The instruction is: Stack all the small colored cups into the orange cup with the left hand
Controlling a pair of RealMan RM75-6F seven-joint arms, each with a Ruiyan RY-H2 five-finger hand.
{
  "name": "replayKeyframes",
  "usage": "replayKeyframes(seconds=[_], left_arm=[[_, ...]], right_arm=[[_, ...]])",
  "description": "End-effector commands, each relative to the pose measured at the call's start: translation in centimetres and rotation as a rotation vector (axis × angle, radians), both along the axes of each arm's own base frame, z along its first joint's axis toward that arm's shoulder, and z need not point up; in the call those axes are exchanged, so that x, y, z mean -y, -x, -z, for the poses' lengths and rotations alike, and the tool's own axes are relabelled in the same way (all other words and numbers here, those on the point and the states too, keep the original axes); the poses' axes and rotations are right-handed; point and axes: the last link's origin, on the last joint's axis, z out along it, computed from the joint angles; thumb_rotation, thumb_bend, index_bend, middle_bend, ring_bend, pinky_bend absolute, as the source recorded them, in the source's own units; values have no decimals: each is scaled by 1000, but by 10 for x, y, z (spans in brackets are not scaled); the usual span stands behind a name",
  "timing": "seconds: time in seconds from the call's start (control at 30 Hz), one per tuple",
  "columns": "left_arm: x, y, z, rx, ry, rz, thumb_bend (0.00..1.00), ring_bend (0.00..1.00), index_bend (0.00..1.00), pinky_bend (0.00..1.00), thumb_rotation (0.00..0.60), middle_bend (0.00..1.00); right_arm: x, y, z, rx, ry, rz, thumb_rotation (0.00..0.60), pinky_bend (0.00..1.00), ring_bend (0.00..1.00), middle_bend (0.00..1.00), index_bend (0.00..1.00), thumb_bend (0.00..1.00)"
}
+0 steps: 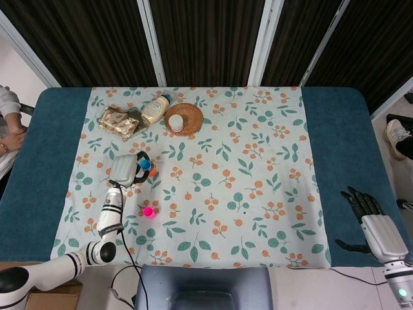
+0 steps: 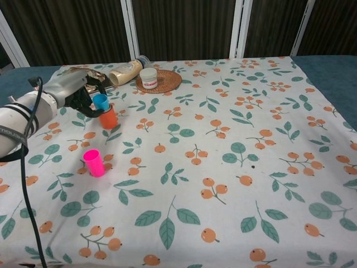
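My left hand [image 2: 75, 92] grips a small blue cup [image 2: 101, 101] from the left. The cup's lower part sits inside the mouth of the orange cup [image 2: 108, 119]. From above, the left hand [image 1: 124, 169] is beside the blue cup [image 1: 146, 165], which covers most of the orange cup [image 1: 151, 172]. A pink cup [image 2: 93, 162] stands alone nearer the front; the head view also shows this pink cup [image 1: 148, 212]. My right hand [image 1: 371, 219] is held open above the blue table surface at the far right front, holding nothing.
At the back left are a snack packet [image 1: 119, 121], a bottle lying on its side [image 1: 153, 110], and a white jar [image 1: 175, 123] on a woven coaster [image 1: 191, 116]. A person's arm [image 1: 8, 123] shows at the left edge.
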Motion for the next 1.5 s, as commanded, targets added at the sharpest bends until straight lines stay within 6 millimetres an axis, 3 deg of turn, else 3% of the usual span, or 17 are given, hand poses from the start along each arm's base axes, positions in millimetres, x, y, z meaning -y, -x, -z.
replayKeyframes(seconds=[0.03, 0.2, 0.43, 0.6, 0.8, 0.97, 1.13, 1.5], left_arm=[[2, 0, 0, 8, 16, -6, 369, 1000, 32, 1000, 600, 1000], [13, -12, -13, 52, 13, 52, 356, 1000, 0, 1000, 600, 1000], [64, -24, -40, 98, 81, 148, 344, 1000, 0, 1000, 600, 1000], [119, -11, -52, 110, 167, 163, 346, 1000, 22, 1000, 600, 1000], [152, 2, -41, 140, 234, 133, 353, 1000, 65, 1000, 600, 1000], [156, 7, -20, 125, 253, 119, 350, 1000, 106, 1000, 600, 1000], [146, 11, 1, 102, 238, 87, 351, 1000, 163, 1000, 600, 1000], [133, 22, 10, 82, 214, 46, 350, 1000, 351, 1000, 600, 1000]], right_arm=[[0, 0, 0, -1, 1, 1, 600, 0, 0, 0, 0, 204], [0, 0, 1, -2, -7, 0, 600, 0, 0, 0, 0, 205], [-3, -2, 2, 3, -21, -10, 600, 0, 0, 0, 0, 205], [-6, -3, 1, 9, -24, -19, 600, 0, 0, 0, 0, 205], [-11, -6, 2, 18, -39, -36, 600, 0, 0, 0, 0, 205], [-13, -7, -1, 27, -28, -45, 600, 0, 0, 0, 0, 205], [-13, -6, -3, 32, -29, -44, 600, 0, 0, 0, 0, 205], [-11, -5, -3, 31, -27, -40, 600, 0, 0, 0, 0, 205]])
